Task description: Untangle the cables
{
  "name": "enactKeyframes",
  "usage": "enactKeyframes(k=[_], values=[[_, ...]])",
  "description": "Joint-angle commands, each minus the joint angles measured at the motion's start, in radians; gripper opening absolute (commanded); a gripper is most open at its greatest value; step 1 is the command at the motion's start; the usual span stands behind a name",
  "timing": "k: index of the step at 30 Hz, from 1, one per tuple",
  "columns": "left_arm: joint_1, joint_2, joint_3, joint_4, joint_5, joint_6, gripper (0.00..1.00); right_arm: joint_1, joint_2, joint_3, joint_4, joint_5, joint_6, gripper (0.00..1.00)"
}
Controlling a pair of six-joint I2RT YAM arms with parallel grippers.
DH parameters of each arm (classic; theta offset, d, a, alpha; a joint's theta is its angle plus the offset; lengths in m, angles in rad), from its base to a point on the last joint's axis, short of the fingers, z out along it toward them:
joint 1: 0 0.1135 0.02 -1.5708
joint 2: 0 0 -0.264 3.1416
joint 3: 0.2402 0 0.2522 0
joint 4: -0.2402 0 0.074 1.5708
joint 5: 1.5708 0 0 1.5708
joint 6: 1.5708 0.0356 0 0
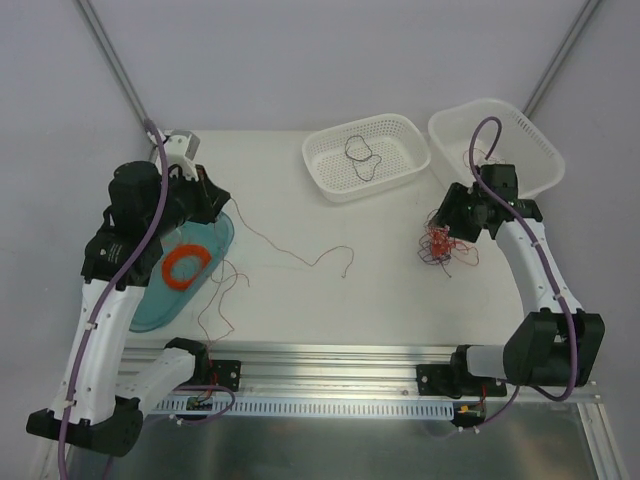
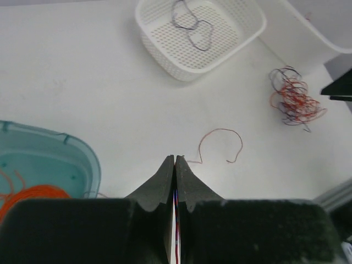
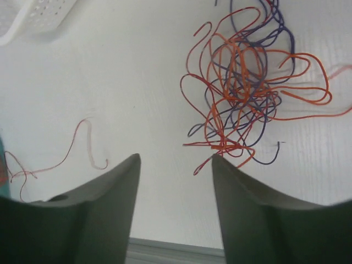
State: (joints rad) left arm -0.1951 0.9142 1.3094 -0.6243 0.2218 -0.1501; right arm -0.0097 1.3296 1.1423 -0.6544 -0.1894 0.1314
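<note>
The cables' fist-sized tangle (image 1: 446, 246) of red and dark strands lies on the table at the right. My right gripper (image 3: 176, 159) hovers well above it, open, with nothing between the fingers. My left gripper (image 2: 175, 158) is shut on a thin red cable (image 2: 221, 134), which trails from the fingertips across the table (image 1: 300, 258). A dark cable (image 1: 361, 155) lies loose in the near white basket (image 1: 400, 178).
A second white basket (image 1: 525, 135) stands at the back right behind the right arm. A teal tray (image 1: 160, 305) under the left arm holds an orange coil (image 1: 187, 263). Loose red strands (image 1: 222, 292) curl beside the tray. A metal rail (image 1: 330, 352) runs along the near edge.
</note>
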Motion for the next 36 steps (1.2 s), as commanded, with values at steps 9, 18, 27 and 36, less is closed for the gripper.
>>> enactKeyframes(k=[9,18,27,36], values=[[-0.156,0.117,-0.183,0.311,0.128,-0.185,0.00,0.157,-0.240,-0.033,0.035,-0.116,-0.108,0.91],[-0.156,0.124,-0.560,0.485,-0.097,-0.310,0.00,0.381,-0.245,-0.130,0.122,-0.098,-0.085,0.94],[-0.156,0.045,-0.722,0.422,-0.240,-0.333,0.37,0.652,-0.103,-0.131,0.197,-0.018,-0.047,0.94],[-0.156,-0.038,-0.753,0.268,-0.269,-0.307,0.99,0.708,-0.038,-0.110,0.223,-0.007,-0.047,0.95]])
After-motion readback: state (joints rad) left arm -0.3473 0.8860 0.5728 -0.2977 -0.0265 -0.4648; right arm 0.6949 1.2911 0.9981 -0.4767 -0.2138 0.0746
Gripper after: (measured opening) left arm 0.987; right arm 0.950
